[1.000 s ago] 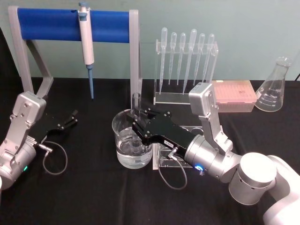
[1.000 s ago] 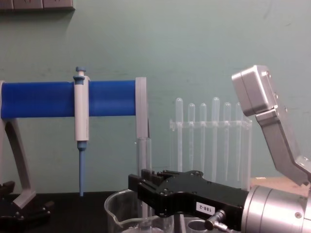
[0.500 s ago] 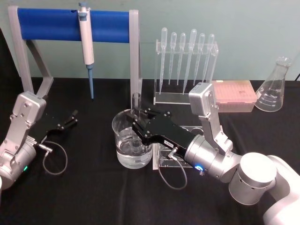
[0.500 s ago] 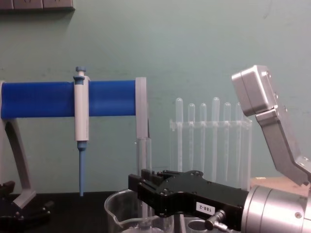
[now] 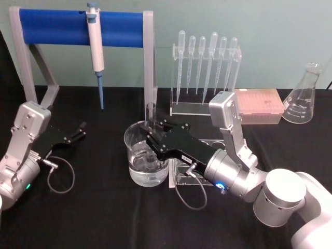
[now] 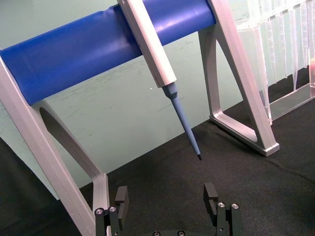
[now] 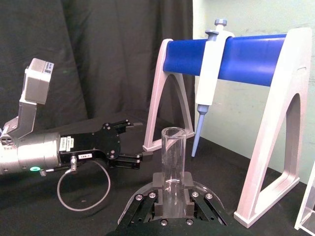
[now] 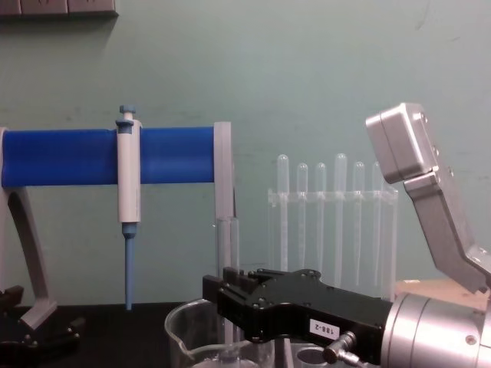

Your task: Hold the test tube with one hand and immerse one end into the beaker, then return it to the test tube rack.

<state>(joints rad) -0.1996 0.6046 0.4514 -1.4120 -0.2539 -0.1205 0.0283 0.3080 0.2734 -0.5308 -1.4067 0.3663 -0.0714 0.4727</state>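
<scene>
The right gripper (image 5: 152,127) had its fingers closed on the test tube (image 5: 151,111), holding it upright inside the beaker (image 5: 135,155) at the middle of the counter. The tube's lower end appeared dipped in the water, so the immersing step looked to be in hand. The next move would call for a straight lift until the round bottom cleared the beaker's rim, then a short carry right to the test tube rack (image 5: 181,176) just beside it and a careful lowering into 1 hole; the left gripper (image 5: 78,130) lay parked at the left, fingers open.
</scene>
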